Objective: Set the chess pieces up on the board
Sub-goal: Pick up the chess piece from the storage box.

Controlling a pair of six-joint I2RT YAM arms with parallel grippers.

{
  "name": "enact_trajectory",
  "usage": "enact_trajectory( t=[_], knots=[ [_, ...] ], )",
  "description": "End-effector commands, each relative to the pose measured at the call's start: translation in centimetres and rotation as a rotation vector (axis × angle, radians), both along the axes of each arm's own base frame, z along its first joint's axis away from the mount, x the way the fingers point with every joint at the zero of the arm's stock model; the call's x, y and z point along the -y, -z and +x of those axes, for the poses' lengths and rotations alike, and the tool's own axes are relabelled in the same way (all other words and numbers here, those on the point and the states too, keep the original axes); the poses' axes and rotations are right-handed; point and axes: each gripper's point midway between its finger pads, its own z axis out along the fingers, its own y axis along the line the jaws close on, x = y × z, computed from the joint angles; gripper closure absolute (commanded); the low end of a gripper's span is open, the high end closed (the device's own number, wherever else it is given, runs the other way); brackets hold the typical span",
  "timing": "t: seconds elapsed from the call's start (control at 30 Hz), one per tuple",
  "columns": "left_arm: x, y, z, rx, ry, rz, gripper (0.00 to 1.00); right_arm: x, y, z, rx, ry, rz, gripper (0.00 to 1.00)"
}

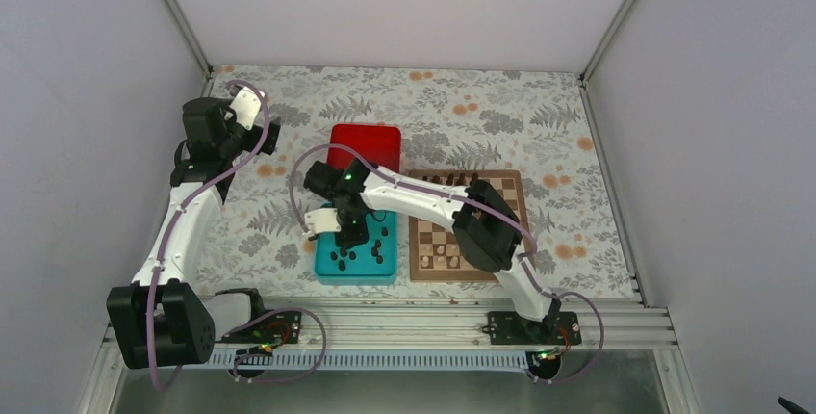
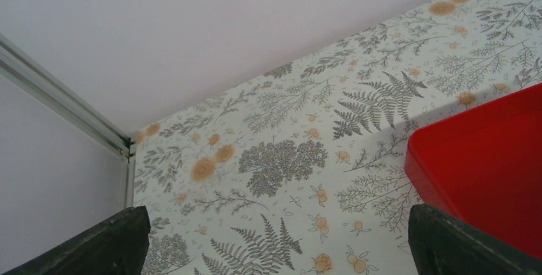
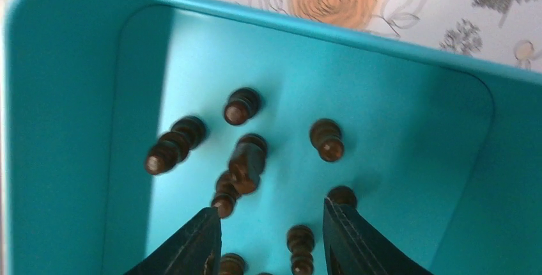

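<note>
Chess pieces [image 3: 246, 163], dark brown, mostly loose in teal tray [image 3: 64, 96], standing upright. We see few more standing along far row of board [image 1: 430, 231]. Tray sits just left of board, red box [image 1: 365, 144] behind tray. Right gripper [image 3: 271, 217] down inside tray over pieces, jaws spread, nothing pinched that we can see. Left gripper [image 2: 275, 236] well apart at far left, above floral tablecloth [image 2: 287, 160] near red box, jaws spread wide, empty.
</note>
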Motion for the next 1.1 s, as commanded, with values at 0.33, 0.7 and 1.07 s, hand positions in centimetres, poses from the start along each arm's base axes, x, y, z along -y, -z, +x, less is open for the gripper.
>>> enact_trajectory(
  t=[0.33,0.7,1.07],
  knots=[
    [-0.2,0.3,0.0,0.007,0.001,0.015,0.00,-1.4,2.2,-2.3,-0.047,-0.055,-0.011,0.63],
    [-0.3,0.3,0.0,0.009,0.000,0.017,0.00,-1.5,2.6,-2.6,-0.071,-0.053,-0.008,0.85],
    [-0.3,0.3,-0.1,0.008,-0.001,0.015,0.00,1.8,-8.6,4.7,0.042,0.137,0.174,0.94]
  ],
)
